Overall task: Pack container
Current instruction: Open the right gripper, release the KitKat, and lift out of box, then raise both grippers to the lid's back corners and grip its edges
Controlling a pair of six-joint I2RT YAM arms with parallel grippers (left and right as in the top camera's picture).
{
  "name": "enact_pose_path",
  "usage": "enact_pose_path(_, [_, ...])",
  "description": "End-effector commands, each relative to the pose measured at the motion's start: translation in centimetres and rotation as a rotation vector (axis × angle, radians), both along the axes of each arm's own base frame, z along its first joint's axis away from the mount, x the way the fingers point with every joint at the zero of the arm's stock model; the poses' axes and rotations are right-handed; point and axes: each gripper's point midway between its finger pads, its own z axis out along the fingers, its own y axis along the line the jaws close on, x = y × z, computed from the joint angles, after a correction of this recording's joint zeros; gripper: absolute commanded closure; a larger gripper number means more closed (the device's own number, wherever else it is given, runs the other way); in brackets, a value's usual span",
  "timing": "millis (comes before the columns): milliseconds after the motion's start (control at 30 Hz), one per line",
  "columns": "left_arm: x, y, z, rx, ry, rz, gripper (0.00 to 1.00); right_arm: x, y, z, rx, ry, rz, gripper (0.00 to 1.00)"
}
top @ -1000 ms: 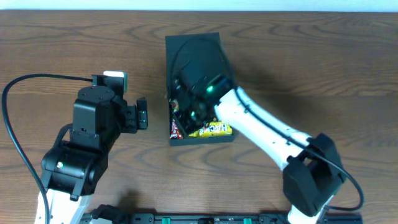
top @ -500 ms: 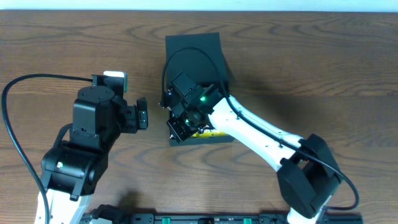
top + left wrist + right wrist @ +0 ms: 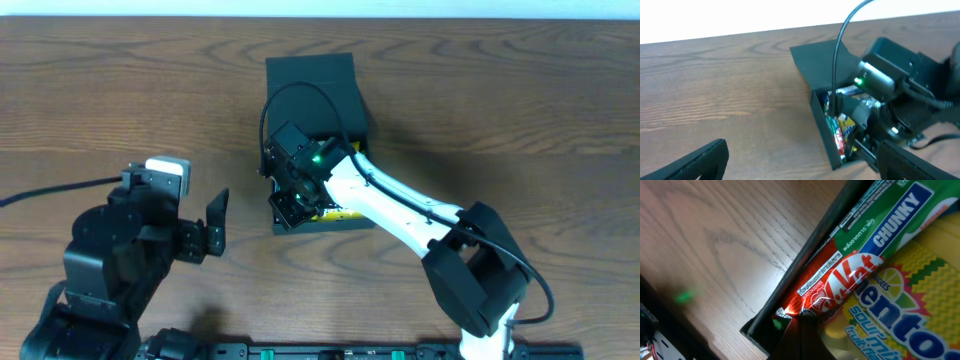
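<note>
The right gripper (image 3: 288, 205) hides much of the container (image 3: 310, 85), and its jaws are shut. Inside lie a red chocolate bar (image 3: 840, 280), a green packet (image 3: 890, 225) and a yellow sweets bag (image 3: 900, 310). The left gripper (image 3: 800, 155) gapes wide.

Left arm (image 3: 105, 265) is folded up at the near-left of the worktop, forearm pointing forward and slightly right. My left jaws face forward and are spread wide, with both fingers (image 3: 700, 160) in the bottom corners of the wrist view. Right arm (image 3: 390, 205) stretches from its near-right elbow (image 3: 475, 275) forward and left. My right wrist (image 3: 300, 172) is tipped down with a green light on. Right jaws: only one dark finger (image 3: 802, 340) shows, at the bottom edge of the wrist view, and they are shut.
</note>
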Motion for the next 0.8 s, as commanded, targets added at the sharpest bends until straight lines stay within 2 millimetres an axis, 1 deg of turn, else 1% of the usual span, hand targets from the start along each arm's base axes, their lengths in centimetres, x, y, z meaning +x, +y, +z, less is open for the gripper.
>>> enact_pose_path(0, [-0.1, -0.2, 0.6, 0.006, -0.016, -0.022, 0.05, 0.7, -0.3, 1.3, 0.004, -0.014, -0.025, 0.99])
enact_pose_path(67, [0.0, -0.2, 0.7, 0.013, -0.019, -0.026, 0.05, 1.3, -0.6, 3.5, 0.028, -0.038, -0.036, 0.99])
enact_pose_path(133, [0.3, -0.1, 0.6, 0.029, -0.02, -0.026, 0.05, 2.4, -0.9, 6.8, 0.078, -0.097, -0.047, 0.99])
enact_pose_path(167, [0.6, -0.2, 0.5, 0.03, -0.016, -0.027, 0.04, 3.0, -1.2, 8.3, 0.105, -0.131, -0.053, 0.98])
enact_pose_path(200, [1.1, -0.4, 0.3, 0.03, -0.008, -0.026, 0.05, 4.1, -2.1, 10.3, 0.134, -0.181, -0.081, 0.99])
enact_pose_path(233, [1.5, -0.5, 0.1, 0.03, -0.001, -0.025, 0.05, 4.9, -2.8, 11.4, 0.145, -0.219, -0.107, 0.98])
enact_pose_path(267, [2.0, -0.6, -0.2, 0.032, 0.009, -0.025, 0.05, 6.0, -3.9, 12.7, 0.152, -0.268, -0.143, 0.98])
enact_pose_path(333, [3.5, -1.0, -0.9, 0.029, 0.033, -0.019, 0.05, 8.8, -7.3, 15.3, 0.149, -0.37, -0.244, 0.98])
enact_pose_path(400, [5.1, -1.4, -1.6, 0.023, 0.051, -0.013, 0.05, 10.6, -10.2, 16.5, 0.146, -0.408, -0.324, 0.98])
enact_pose_path(500, [7.6, -2.0, -2.9, -0.005, 0.09, 0.006, 0.04, 12.7, -14.3, 16.5, 0.123, -0.413, -0.43, 0.98])
enact_pose_path(633, [11.1, -2.4, -5.8, -0.069, 0.176, 0.037, 0.04, 15.2, -19.7, 14.3, 0.076, -0.381, -0.565, 0.98])
enact_pose_path(700, [13.4, -2.2, -8.2, -0.124, 0.237, 0.045, 0.05, 16.5, -21.5, 12.8, 0.088, -0.34, -0.612, 0.98])
enact_pose_path(767, [15.4, -2.3, -10.3, -0.196, 0.282, 0.01, 0.04, 17.6, -22.3, 11.3, 0.126, -0.298, -0.628, 0.99])
